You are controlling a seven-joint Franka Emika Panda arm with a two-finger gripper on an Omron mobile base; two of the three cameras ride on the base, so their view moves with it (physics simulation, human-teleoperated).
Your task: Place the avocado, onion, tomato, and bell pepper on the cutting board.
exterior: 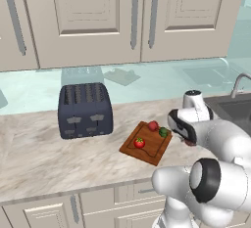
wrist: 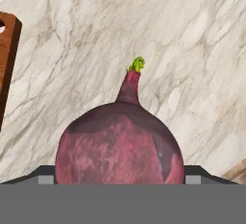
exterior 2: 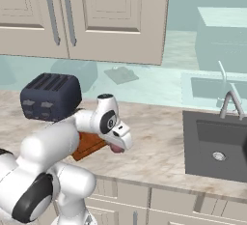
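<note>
The onion (wrist: 120, 146), a dull reddish-mauve ball with a small green sprout, sits between my gripper's (wrist: 120, 176) fingertips, which press against its sides. Below it lies marble counter. From the left base view, the gripper (exterior: 190, 141) hangs just right of the cutting board (exterior: 147, 151), with a sliver of the onion (exterior: 190, 143) beneath it. On the board rest the tomato (exterior: 139, 143), the bell pepper (exterior: 153, 125) and the avocado (exterior: 163, 132). In the right base view my arm covers most of the cutting board (exterior 2: 89, 144), and the onion (exterior 2: 116, 147) peeks out under the hand.
A dark toaster (exterior: 85, 109) stands left of the board. The sink (exterior 2: 217, 144) with its faucet (exterior 2: 230, 98) lies to the right. Cabinets hang above the counter's back. A board corner (wrist: 7, 50) shows at the hand view's left edge.
</note>
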